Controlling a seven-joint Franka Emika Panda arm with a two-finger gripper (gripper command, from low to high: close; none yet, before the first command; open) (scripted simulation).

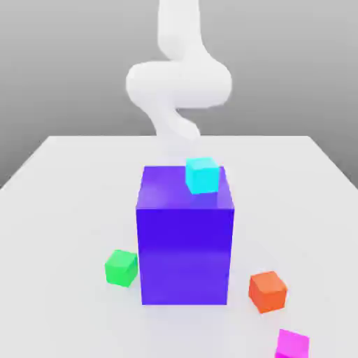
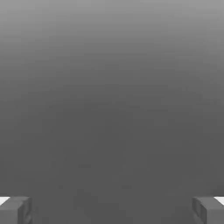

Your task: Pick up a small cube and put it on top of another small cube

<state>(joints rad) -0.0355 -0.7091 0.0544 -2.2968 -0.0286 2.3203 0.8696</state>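
Field notes, read across the exterior view's left to its right. Green cube (image 1: 121, 267) on the white table (image 1: 63, 203), just beside the lower left corner of the big blue-purple block (image 1: 185, 241), which stands between it and the arm. Cyan cube (image 1: 203, 175) rides on top of that block, near its far right corner; likely parked there as a decoy, since it matches the task cubes in size. Orange-red cube (image 1: 267, 291) on the table off the block's lower right corner. Magenta cube (image 1: 292, 344), the one to be lifted, lies nearest the camera at the right, well apart from the white arm (image 1: 178, 80), which rises behind the block. In the hand view the pincer (image 2: 112, 210) stands spread wide, one finger (image 2: 15, 210) at each side, nothing between them, grey background ahead: it grips nothing. Judgement: the pick has not begun, and the pincer must pass the tall block to reach either task cube. No containers here; the block top is the only raised surface, and it carries the cyan cube alone.
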